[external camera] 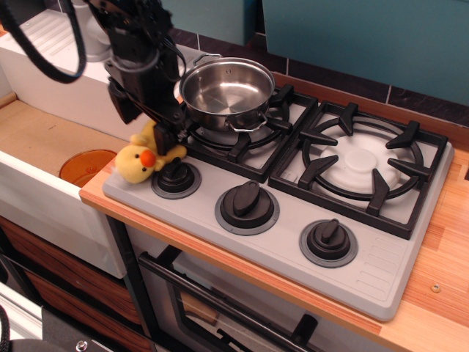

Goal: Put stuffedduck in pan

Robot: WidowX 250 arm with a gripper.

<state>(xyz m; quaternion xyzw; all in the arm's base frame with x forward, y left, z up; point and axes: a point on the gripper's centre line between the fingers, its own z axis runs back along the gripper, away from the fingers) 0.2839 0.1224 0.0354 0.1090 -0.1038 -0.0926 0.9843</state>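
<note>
One steel pan (226, 89) stands on the burner just right of the black gripper (163, 133), whose fingers reach down onto the stuffedduck (143, 158) (lying just below, at the stove's corner), though I cannot tell how wide they are.

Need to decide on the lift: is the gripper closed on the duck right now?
Gripper: down at the stuffedduck, fingertips on its body, but a closed grasp cannot be told from this view.
</note>
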